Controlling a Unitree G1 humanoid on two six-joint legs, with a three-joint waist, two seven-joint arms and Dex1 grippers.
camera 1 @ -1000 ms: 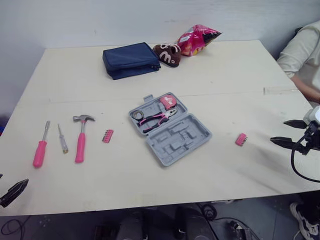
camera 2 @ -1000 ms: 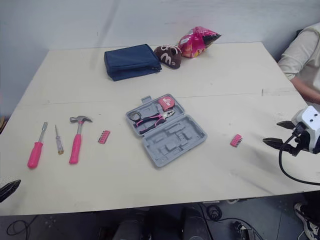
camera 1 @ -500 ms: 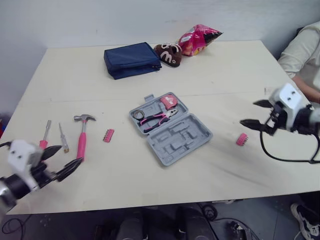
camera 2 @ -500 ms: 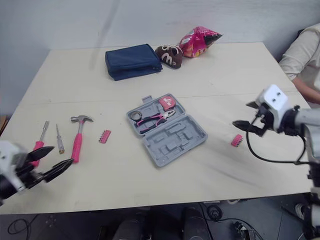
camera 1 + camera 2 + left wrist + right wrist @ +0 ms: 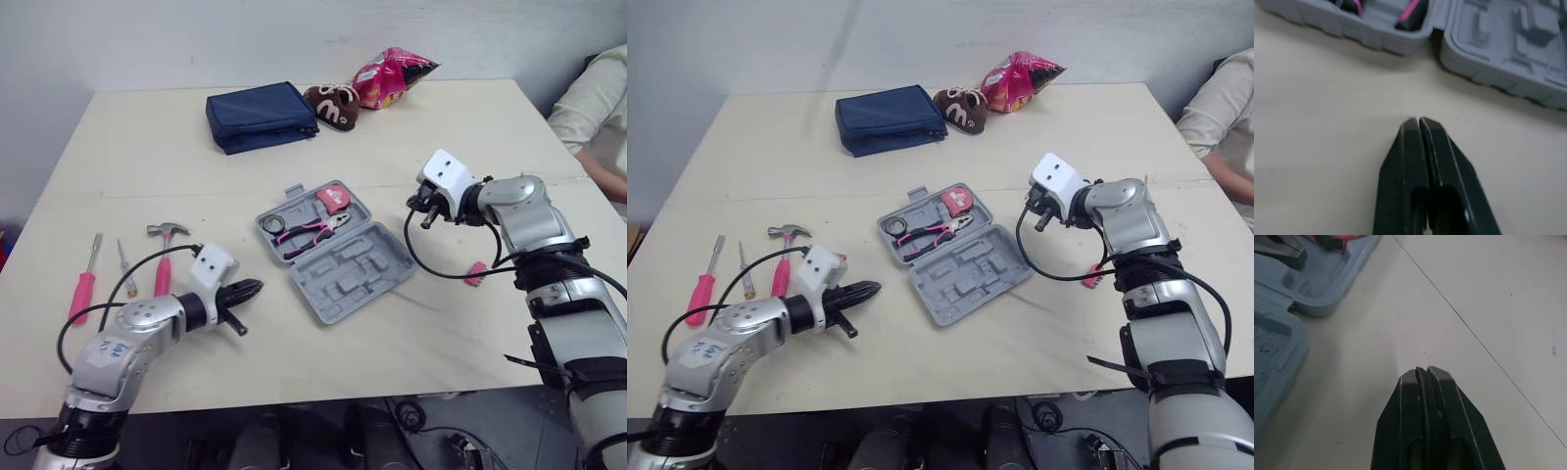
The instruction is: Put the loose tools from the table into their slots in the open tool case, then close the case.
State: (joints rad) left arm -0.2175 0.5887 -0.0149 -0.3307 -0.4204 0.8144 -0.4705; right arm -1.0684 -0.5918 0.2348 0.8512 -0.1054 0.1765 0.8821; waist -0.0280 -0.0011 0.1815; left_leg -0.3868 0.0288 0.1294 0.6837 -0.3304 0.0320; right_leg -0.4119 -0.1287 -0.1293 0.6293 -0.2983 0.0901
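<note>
My left gripper [image 5: 1418, 121] and right gripper [image 5: 1425, 371] are both pinched together, holding nothing, either side of the tool case [image 5: 345, 272].

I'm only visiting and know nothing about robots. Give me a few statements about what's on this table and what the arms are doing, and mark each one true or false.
1. The tool case lies open on the table. True.
2. The hammer is already in the case. False: it lies on the table left of the case, beside two screwdrivers.
3. The jaws of both arms are shut and hold nothing. True.
4. The pliers sit inside the case. True.
5. The blue pouch lies on top of the case. False: it lies at the far side of the table, apart from the case.
</note>
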